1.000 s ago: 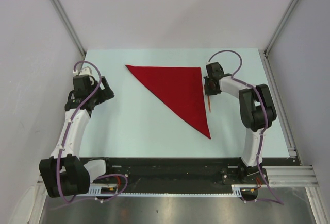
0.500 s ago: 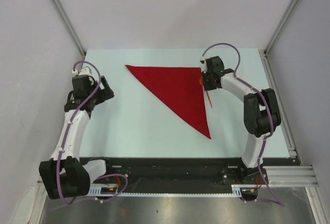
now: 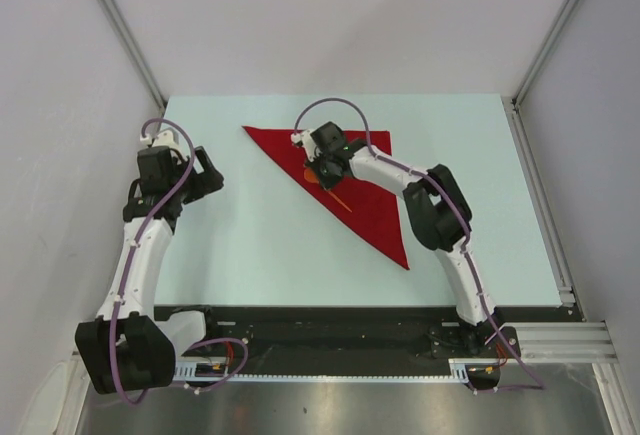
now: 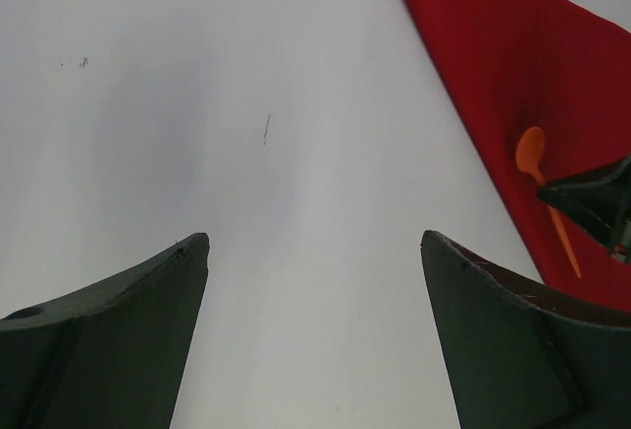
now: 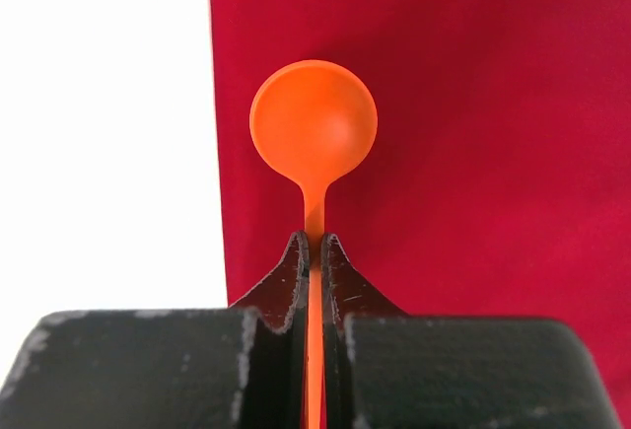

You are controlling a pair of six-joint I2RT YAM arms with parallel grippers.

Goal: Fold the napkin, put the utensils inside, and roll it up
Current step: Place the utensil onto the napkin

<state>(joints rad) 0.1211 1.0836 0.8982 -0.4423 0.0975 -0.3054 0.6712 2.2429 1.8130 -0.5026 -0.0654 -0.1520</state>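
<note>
The setting is a robotics lab, specifically an enclosed test cell. A pale, plain counter (image 3: 260, 255) sits boxed in by blank white panels (image 3: 330, 25) held in slim aluminium posts (image 3: 122, 30). Two white-and-black robot arms, the left arm (image 3: 140, 245) and the right arm (image 3: 455, 255), are bolted to a black base strip (image 3: 330, 320) along the near edge, with purple cables (image 3: 330, 101) looped along their links. Slotted aluminium framing (image 3: 560, 338) and a brushed metal sheet (image 3: 330, 405) front the rig.
</note>
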